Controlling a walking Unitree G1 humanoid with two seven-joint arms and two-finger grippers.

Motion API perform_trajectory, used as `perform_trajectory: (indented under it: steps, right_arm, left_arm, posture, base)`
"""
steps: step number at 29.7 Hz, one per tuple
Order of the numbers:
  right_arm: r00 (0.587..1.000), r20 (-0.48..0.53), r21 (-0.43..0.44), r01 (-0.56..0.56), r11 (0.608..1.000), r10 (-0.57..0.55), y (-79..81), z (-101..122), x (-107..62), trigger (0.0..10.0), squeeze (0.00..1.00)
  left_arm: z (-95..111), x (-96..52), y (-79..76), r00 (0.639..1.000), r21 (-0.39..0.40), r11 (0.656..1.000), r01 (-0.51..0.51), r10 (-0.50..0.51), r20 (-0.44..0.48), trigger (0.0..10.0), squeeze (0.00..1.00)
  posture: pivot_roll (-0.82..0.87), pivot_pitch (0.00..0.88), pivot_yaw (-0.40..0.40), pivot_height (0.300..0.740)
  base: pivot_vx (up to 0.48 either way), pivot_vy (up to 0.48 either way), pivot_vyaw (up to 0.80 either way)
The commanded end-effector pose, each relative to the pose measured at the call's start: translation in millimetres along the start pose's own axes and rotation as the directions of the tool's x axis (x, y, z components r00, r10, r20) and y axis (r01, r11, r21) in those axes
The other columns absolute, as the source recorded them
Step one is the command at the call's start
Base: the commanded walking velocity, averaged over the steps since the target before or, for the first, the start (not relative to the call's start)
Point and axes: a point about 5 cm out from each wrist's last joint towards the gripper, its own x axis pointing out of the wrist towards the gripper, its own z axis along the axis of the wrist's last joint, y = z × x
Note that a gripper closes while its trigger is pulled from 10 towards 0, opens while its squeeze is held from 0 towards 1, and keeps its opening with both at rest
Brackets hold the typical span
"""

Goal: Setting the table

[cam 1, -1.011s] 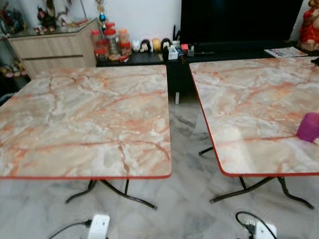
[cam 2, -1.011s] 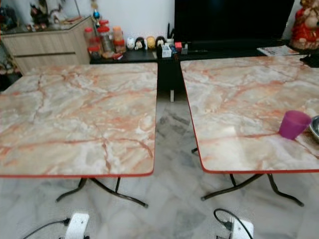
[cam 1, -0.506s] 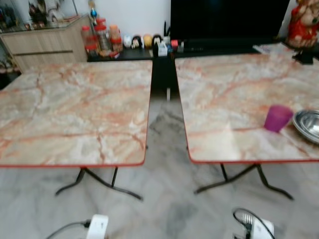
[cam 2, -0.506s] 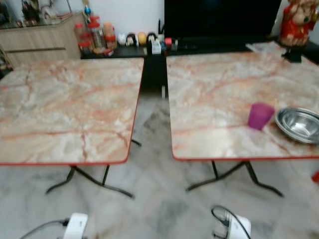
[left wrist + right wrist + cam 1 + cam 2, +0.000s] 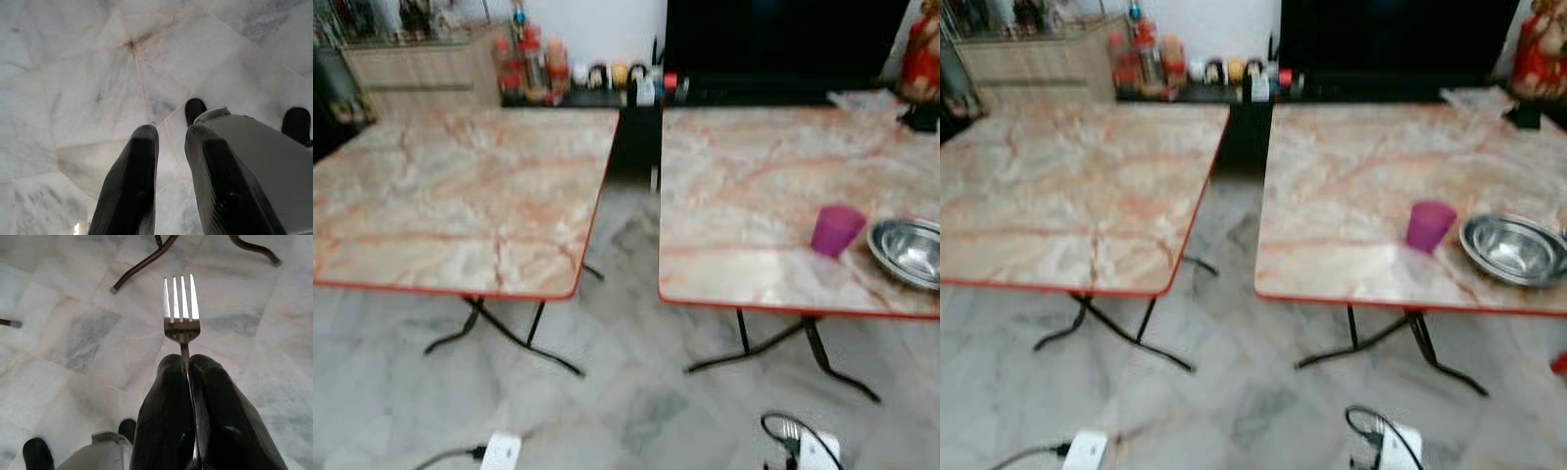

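While both arms are hung low over the pale marble floor (image 5: 73,338), a steel fork (image 5: 181,313) is pinched by its handle between the closed black fingers of the right gripper (image 5: 188,364), tines pointed outward. The left gripper (image 5: 168,134) is seen with a narrow gap between its fingers, holding nothing. On the right table (image 5: 1351,186), a glossy marble-patterned top with red edging, a purple cup (image 5: 1429,225) stands just beside a round steel bowl (image 5: 1514,249) near the front edge. A floor gap separates it from the left table (image 5: 1067,186).
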Motion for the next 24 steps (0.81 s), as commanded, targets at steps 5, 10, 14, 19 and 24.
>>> perform_trajectory:
  steps: [5, 10, 14, 19, 24]
  right_arm:
    - [1.0, 0.003, 0.004, 0.013, 1.0, -0.013, -2.7, 2.8, 1.0, 10.0, 0.0]
    - [1.0, 0.003, -0.001, 0.011, 1.0, -0.011, -2.5, 3.4, 1.3, 10.0, 0.0]
    - [1.0, 0.007, -0.018, 0.01, 1.0, -0.01, -2.3, 4.7, 1.8, 10.0, 0.0]
    - [1.0, 0.017, -0.015, 0.007, 1.0, -0.007, -1.3, 7.6, 2.6, 10.0, 0.0]
    - [0.999, 0.031, -0.001, -0.013, 1.0, 0.013, 1.8, 12.1, 3.9, 10.0, 0.0]
  left_arm:
    - [5.4, 0.9, 1.6, 1.0, -0.001, 1.0, -0.007, 0.007, 0.009, 10.0, 0.0]
    - [6.0, 1.0, 1.0, 1.0, -0.003, 1.0, -0.006, 0.006, 0.011, 10.0, 0.0]
    - [6.5, 1.1, 0.3, 1.0, -0.002, 1.0, -0.006, 0.006, 0.013, 10.0, 0.0]
    - [6.5, 1.1, -0.3, 1.0, 0.0, 1.0, -0.006, 0.006, 0.014, 10.0, 0.0]
    - [6.3, 1.1, -1.3, 1.0, -0.005, 1.0, -0.005, 0.005, 0.013, 10.0, 0.0]
  posture:
    - [-0.07, 0.0, 0.031, 0.74]
    - [-0.07, 0.0, 0.029, 0.74]
    - [-0.07, 0.0, 0.026, 0.74]
    - [-0.08, 0.0, 0.025, 0.74]
    - [-0.08, 0.0, 0.021, 0.74]
  base:
    - [0.0, 0.0, 0.0]
    - [0.0, 0.0, 0.0]
    - [0.0, 0.0, 0.0]
    - [0.0, -0.31, 0.0]
    - [0.0, -0.48, 0.0]
